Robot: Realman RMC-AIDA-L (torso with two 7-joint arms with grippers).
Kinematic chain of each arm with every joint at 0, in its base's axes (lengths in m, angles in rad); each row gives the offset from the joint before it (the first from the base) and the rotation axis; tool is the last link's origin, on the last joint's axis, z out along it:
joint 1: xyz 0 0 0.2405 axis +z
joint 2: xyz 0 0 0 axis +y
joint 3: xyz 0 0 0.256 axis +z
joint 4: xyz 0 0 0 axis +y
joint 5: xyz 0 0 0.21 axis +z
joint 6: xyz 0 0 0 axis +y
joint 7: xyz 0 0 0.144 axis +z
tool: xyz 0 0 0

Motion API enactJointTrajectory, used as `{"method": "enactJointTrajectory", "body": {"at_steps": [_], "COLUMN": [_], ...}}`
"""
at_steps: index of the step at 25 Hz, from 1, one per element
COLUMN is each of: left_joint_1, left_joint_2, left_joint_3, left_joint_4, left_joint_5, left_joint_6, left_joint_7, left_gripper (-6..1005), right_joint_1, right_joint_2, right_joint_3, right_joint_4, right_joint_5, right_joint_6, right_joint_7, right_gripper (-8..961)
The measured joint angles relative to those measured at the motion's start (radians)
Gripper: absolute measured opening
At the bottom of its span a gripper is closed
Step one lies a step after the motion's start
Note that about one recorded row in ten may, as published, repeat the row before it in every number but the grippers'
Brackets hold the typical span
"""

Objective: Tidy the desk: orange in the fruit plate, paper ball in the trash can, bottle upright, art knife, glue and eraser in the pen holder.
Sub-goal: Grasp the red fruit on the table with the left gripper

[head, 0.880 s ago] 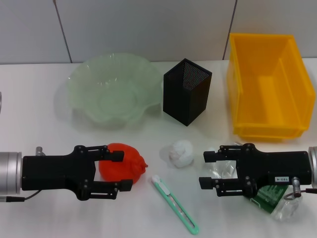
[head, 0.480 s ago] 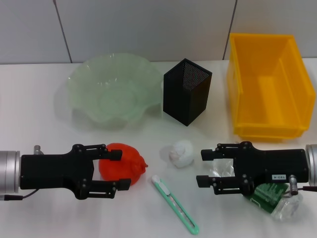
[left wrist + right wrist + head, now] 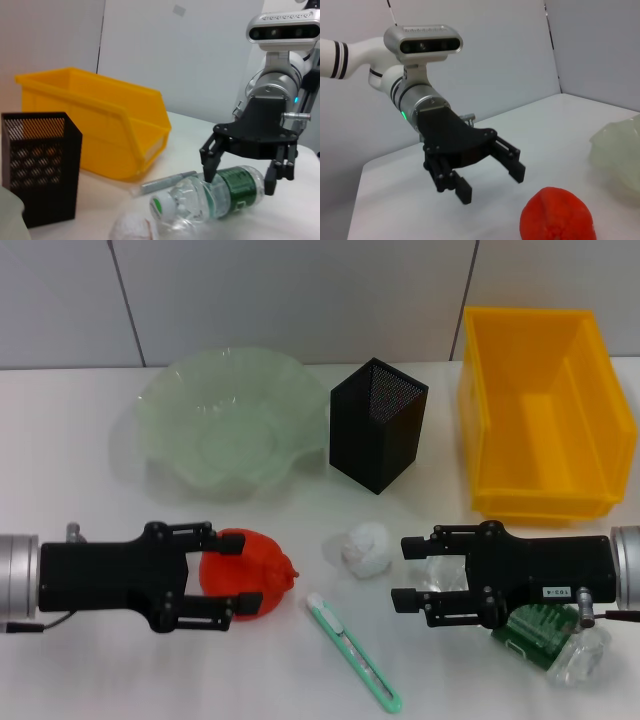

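The orange [image 3: 262, 570] lies on the desk [image 3: 80, 490], and my left gripper [image 3: 240, 573] is open with its fingers above and short of it. In the right wrist view the left gripper [image 3: 491, 181] shows a gap to the orange [image 3: 557, 216]. The bottle [image 3: 545, 638] lies on its side at the front right. My right gripper [image 3: 406, 572] is open over its clear end, and in the left wrist view the right gripper [image 3: 241, 172] straddles the bottle [image 3: 210, 197]. The paper ball [image 3: 365, 547] and art knife [image 3: 355, 652] lie between the arms. Glue and eraser are out of view.
The fruit plate [image 3: 160, 405] stands at the back left, the pen holder [image 3: 378, 425] at the back centre and the trash can [image 3: 485, 400] at the back right. A thin grey rod [image 3: 167, 181] lies between the bottle and the trash can [image 3: 95, 125].
My right gripper has shifted left along the bottle, uncovering more of the green label. The left gripper has drawn slightly left and up in the picture, still clear of the orange.
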Motion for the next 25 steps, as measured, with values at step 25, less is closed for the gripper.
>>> {"method": "enactJointTrajectory", "body": {"at_steps": [25], "left_joint_1": [-0.109], "left_joint_2": [-0.069], "left_joint_3": [-0.012], "left_joint_4": [0.099], "left_joint_5": [0.318], "left_joint_6": [-0.253], "left_joint_7": [-0.052], "left_gripper": [668], "right_joint_1": [-0.003], "right_joint_2": [-0.003], "right_joint_3": [0.003], "right_joint_4": [0.02], "right_joint_5": [0.012], "right_joint_6": [0.025], "right_joint_7": [0.012], "right_gripper": [708]}}
